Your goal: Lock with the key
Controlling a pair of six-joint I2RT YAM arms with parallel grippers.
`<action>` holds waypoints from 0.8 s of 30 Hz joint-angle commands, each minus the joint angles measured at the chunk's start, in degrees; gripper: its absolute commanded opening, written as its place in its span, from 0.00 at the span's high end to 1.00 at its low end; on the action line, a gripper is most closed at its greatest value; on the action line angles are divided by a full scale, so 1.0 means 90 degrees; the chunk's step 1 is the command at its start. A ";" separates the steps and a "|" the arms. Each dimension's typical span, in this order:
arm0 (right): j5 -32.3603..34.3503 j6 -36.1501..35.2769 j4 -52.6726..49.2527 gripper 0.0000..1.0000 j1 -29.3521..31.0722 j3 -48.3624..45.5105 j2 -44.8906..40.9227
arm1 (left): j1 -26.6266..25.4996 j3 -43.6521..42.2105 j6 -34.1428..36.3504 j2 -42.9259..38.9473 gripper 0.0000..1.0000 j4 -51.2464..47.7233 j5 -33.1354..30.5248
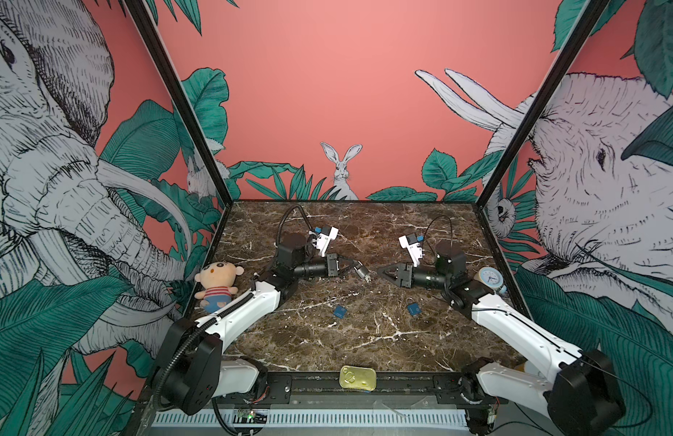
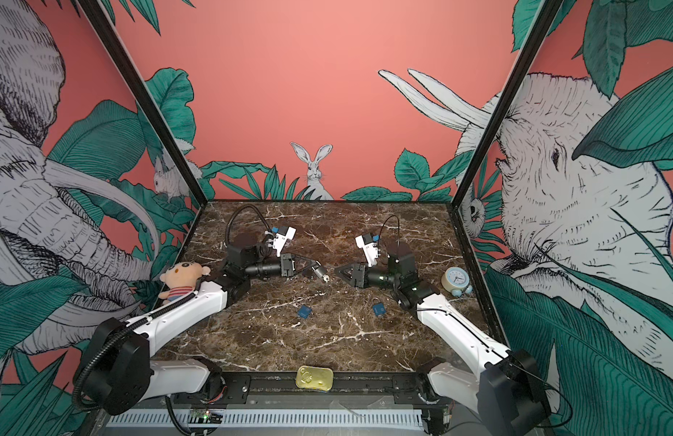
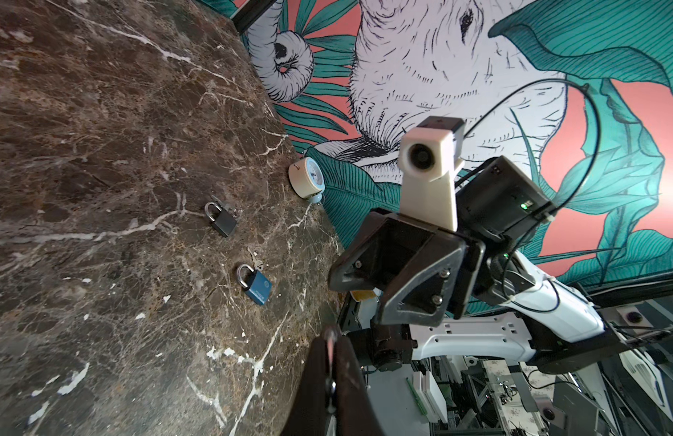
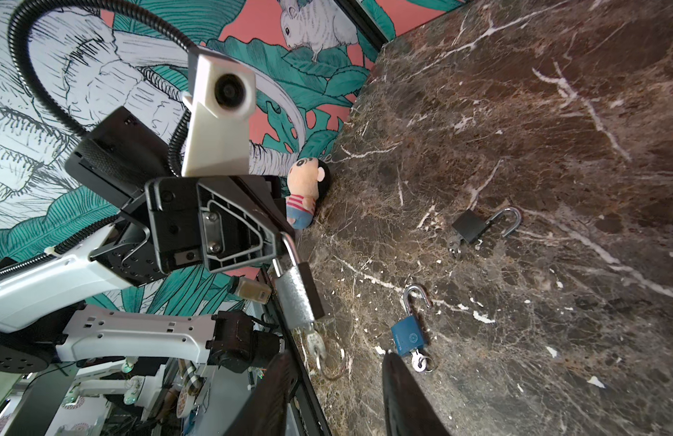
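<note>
Silver padlock (image 4: 295, 298): hangs in the air over the middle of the table (image 1: 365, 339), held by its shackle, with the body pointing down and toward the right arm.
Key (image 4: 315, 343): sits in the keyhole at the padlock's lower end, with its ring dangling beneath.
Left gripper (image 1: 352, 265): jaws pressed together on the shackle.
Right gripper (image 1: 381, 272): jaws spread with nothing between them; the tips face the key from just beside it and do not touch it.
Done: padlock lifted and presented, key seated in the lock.
Left to do: by my reading, you have yet to pinch the key and turn it. You cannot tell from these views whether the shackle is pushed home.
Open blue padlock (image 4: 407, 336): lies on the table on the left arm's side, shackle swung out, key in it.
Open black padlock (image 4: 468, 226): lies farther off on that same side, shackle also out.
Shut blue padlock (image 3: 256, 287) and shut black padlock (image 3: 222, 222): 2 more on the right arm's side, shackles apparently seated.
Bystanders: plush doll (image 1: 217, 281) at the left wall, alarm clock (image 1: 491, 278) at the right wall, flat tin (image 1: 357, 377) on the front rail; all well apart from the work.
Obstruction: nothing lies between the right gripper and the key. The loose ring could foul your pinch.
</note>
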 commanded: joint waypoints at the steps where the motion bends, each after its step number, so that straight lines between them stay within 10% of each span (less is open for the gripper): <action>1: -0.0322 -0.0099 0.0231 0.59 0.0035 0.0106 0.0132 | 0.0043 0.0205 -0.0168 -0.0034 1.00 0.0321 0.0280; 24: -0.0407 0.0224 0.0921 0.68 0.0598 0.0229 0.0495 | 0.0043 0.0106 -0.0545 0.0039 1.00 0.0780 0.0083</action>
